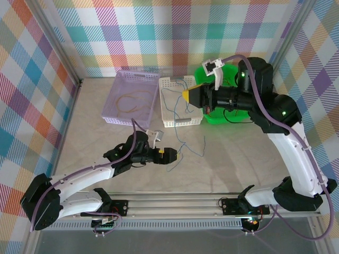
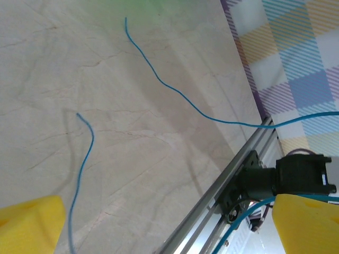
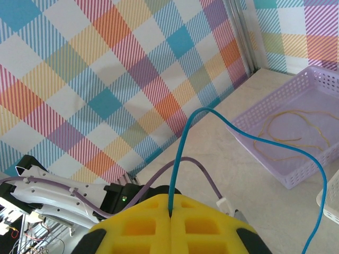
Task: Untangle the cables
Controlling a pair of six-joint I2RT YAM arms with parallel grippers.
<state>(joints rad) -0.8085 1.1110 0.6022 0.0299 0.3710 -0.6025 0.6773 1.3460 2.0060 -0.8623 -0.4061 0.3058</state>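
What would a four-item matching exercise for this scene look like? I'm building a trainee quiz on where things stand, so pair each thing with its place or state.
Things:
1. left gripper with yellow finger pads
2. right gripper with yellow finger pads
3. thin orange-brown wire
4. green plastic bin

Places or states:
A. in the purple plastic basket
B. shut on a thin blue cable
C. beside the white plastic basket
D. open over the table

Pairs: 1-D; 2-B; 3-A; 4-C.
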